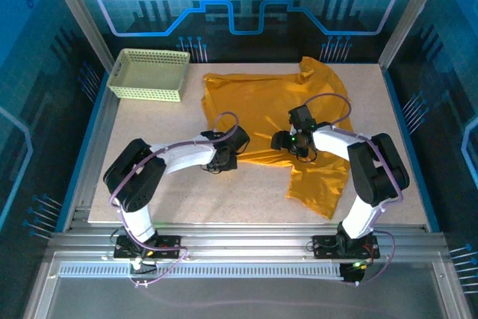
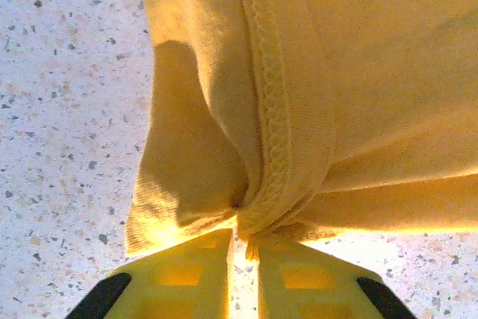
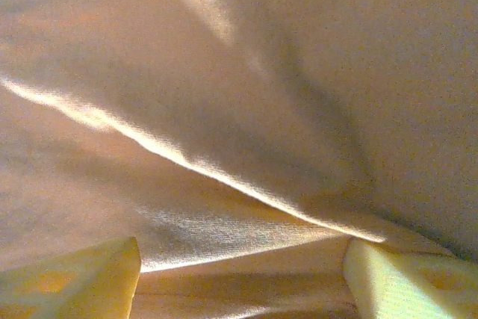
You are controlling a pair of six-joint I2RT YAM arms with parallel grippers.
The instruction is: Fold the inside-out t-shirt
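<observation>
Top view: the inside-out t-shirt (image 1: 254,110) lies spread on the speckled table (image 1: 246,199), from the centre of the frame to the right. One flap hangs down toward the lower right, and the collar end points to the upper right. A pale mesh basket (image 1: 146,95) sits in the upper left, apart from the cloth.

Left gripper (image 1: 222,158): at the shirt's lower-left edge, just left of frame centre. In the left wrist view the gripper (image 2: 243,259) has its yellow fingers (image 2: 187,282) drawn together on the stitched hem. The cloth (image 2: 358,72) bunches into a knot of folds right at the tips, so the claw is clamped on the t-shirt. Bare table shows to the left of the pinched corner.

Right gripper (image 1: 284,141): over the shirt near the middle of the frame, on the cloth itself. In the right wrist view the gripper (image 3: 243,282) has its fingers (image 3: 75,282) set wide apart at the two lower corners. Fabric (image 3: 224,72) lies between them. One raised crease runs diagonally down to the lower-right finger. Nothing is pinched.
</observation>
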